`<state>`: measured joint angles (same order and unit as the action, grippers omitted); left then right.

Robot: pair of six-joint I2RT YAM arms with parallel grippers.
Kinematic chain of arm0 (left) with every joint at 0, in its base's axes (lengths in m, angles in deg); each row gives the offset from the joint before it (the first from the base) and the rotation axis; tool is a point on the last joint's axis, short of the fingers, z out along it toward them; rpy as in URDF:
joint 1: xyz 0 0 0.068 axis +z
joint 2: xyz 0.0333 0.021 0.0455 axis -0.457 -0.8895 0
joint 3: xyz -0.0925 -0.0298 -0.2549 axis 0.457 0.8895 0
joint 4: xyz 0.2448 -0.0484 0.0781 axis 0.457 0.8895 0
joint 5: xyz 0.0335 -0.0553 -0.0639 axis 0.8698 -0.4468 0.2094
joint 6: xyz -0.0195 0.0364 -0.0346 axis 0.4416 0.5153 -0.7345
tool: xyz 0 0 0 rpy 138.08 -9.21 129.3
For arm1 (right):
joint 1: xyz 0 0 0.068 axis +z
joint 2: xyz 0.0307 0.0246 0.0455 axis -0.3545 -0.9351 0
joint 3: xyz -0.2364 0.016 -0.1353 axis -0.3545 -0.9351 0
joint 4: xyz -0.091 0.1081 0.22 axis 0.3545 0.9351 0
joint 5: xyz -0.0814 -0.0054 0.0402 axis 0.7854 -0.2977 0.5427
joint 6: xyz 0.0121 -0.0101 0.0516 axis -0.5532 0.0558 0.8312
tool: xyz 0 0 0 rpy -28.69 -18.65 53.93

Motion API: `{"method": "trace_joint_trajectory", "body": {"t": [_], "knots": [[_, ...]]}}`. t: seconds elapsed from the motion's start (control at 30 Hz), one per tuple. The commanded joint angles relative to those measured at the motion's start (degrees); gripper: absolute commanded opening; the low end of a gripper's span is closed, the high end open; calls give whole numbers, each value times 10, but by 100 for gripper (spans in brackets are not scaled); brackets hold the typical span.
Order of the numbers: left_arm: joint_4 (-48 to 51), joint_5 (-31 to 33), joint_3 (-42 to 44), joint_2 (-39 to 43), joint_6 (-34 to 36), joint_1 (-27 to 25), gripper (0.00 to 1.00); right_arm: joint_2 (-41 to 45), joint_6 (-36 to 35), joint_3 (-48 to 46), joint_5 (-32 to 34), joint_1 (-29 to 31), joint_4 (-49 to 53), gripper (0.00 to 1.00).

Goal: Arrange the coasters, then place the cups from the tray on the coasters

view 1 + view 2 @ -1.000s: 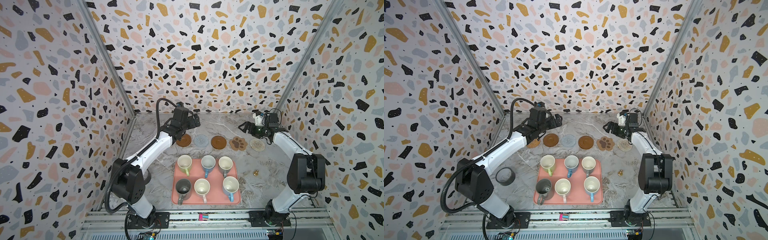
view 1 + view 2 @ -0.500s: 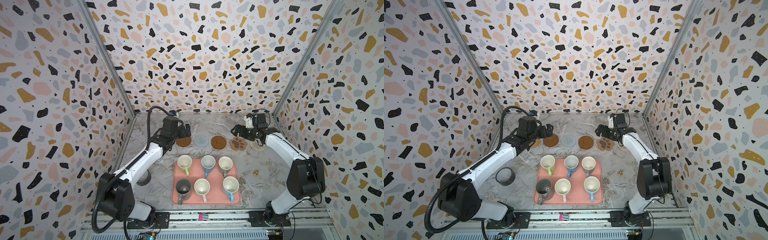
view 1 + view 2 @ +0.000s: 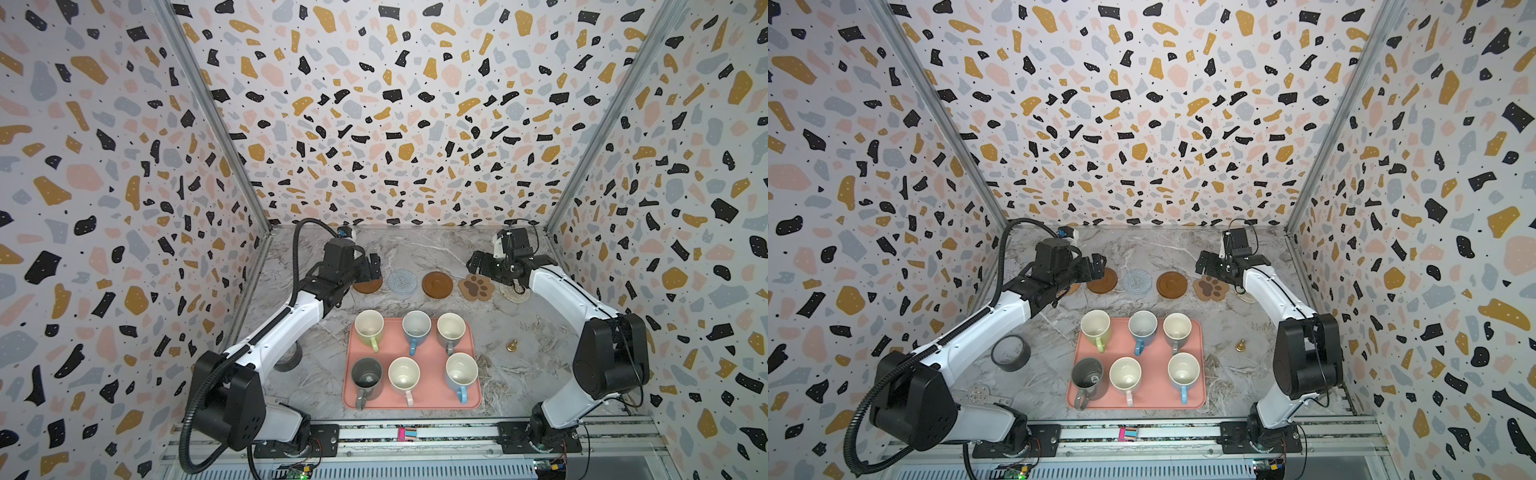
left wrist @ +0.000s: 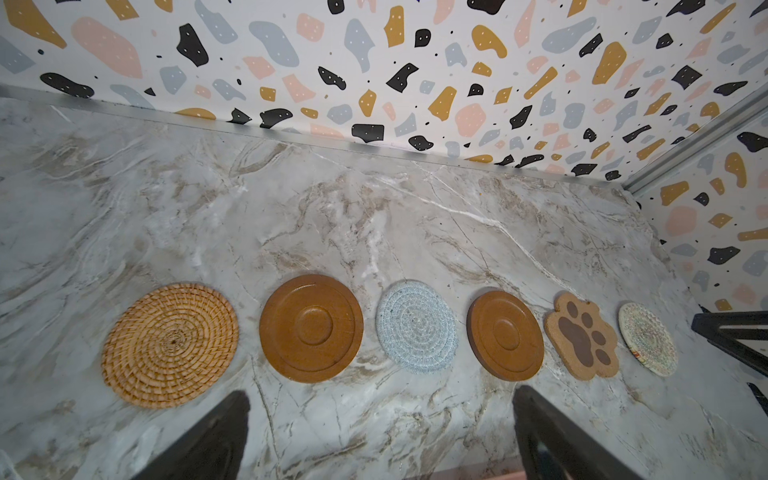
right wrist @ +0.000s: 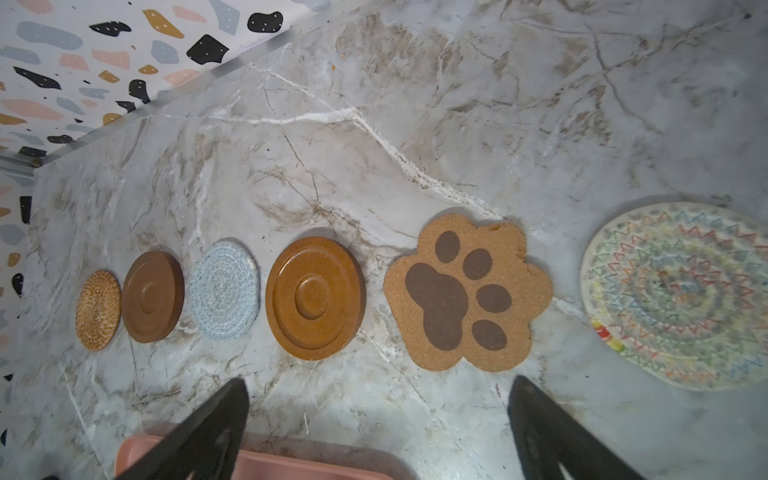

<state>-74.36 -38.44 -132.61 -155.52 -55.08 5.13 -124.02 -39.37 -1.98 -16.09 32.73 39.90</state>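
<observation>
Six coasters lie in a row near the back wall: tan woven [image 4: 170, 345], brown disc [image 4: 311, 328], blue-grey woven [image 4: 417, 326], second brown disc [image 4: 505, 336], paw-shaped [image 4: 582, 336] and cream woven [image 4: 647, 338]. The salmon tray [image 3: 415, 405] sits in front of them. It holds six cups: light green [image 3: 369, 328], blue [image 3: 416, 326], light grey [image 3: 451, 328], dark grey [image 3: 366, 374], pale pink [image 3: 404, 376] and blue [image 3: 461, 372]. My left gripper [image 3: 372, 266] [image 4: 380, 392] hovers open above the row's left end. My right gripper [image 3: 478, 264] [image 5: 379, 381] hovers open near the paw coaster [image 5: 467, 293]. Both are empty.
A black tape roll [image 3: 1011, 353] lies left of the tray under the left arm. A small brass object [image 3: 511, 345] stands right of the tray. Patterned walls close in the back and both sides.
Both grippers have come lower and nearer to the coaster row, the left toward the front and the right toward the middle. Both stayed open. The coasters and cups have not moved.
</observation>
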Motion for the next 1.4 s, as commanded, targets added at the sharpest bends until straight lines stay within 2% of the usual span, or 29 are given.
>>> {"method": "trace_joint_trajectory", "body": {"t": [0.0,0.1,0.27,0.37,0.5,0.57,0.63,0.83,1.17,1.37], "knots": [[-22,-11,-10,-10,-18,0,100,20,5,14,34,-4,17,99],[3,-10,-11,-10,-24,1,99,19,18,11,22,-16,20,99],[8,-15,10,9,-84,1,100,11,57,16,-4,-21,28,99],[41,-10,27,17,-110,0,100,11,88,23,10,-21,41,99],[95,20,30,23,-69,-2,100,16,102,7,31,-10,3,99],[62,24,52,44,-48,-1,100,20,87,-10,30,0,-36,99],[30,27,68,68,-49,-1,100,24,83,-15,63,12,-29,99],[93,39,41,97,-11,-1,100,44,76,-23,70,16,-2,99],[98,46,62,124,-26,-1,99,62,33,26,45,22,85,99],[84,72,92,140,-46,-1,99,84,-3,14,54,48,106,99]]}}
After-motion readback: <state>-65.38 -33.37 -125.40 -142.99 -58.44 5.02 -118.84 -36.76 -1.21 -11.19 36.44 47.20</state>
